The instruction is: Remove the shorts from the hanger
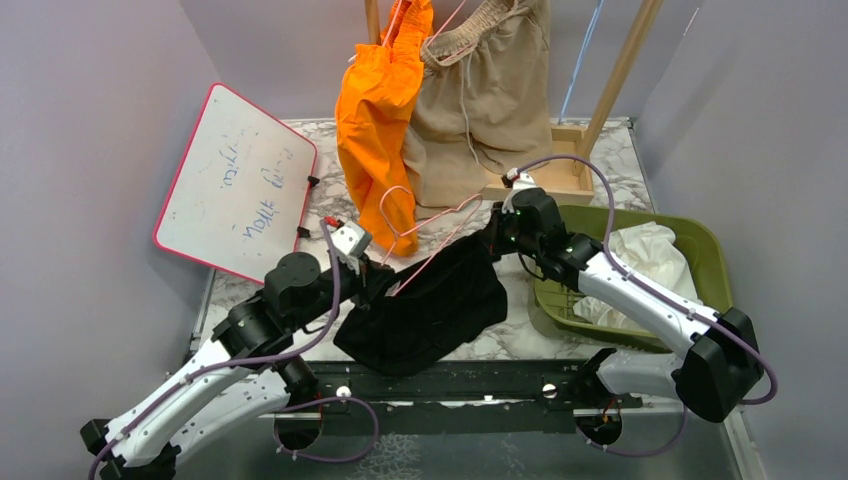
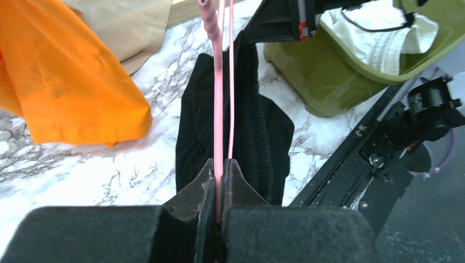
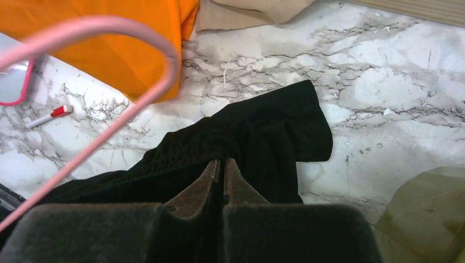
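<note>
Black shorts (image 1: 430, 305) lie draped over a pink wire hanger (image 1: 420, 225) low over the marble table. My left gripper (image 1: 365, 265) is shut on the hanger's wire (image 2: 219, 109), which runs up between its fingertips (image 2: 204, 181) in the left wrist view. At the shorts' upper right corner, my right gripper (image 1: 495, 235) is shut on the black fabric (image 3: 263, 137). The hanger's right end curves past at the upper left of the right wrist view. Orange shorts (image 1: 380, 120) and tan shorts (image 1: 480, 100) hang from the wooden rack. White shorts (image 1: 640, 260) lie in the green basket (image 1: 700, 245).
A red-edged whiteboard (image 1: 235, 180) leans at the back left, and a marker (image 3: 49, 116) lies on the table near it. The wooden rack's base (image 1: 545, 180) stands behind the right gripper. The green basket sits at the table's right side.
</note>
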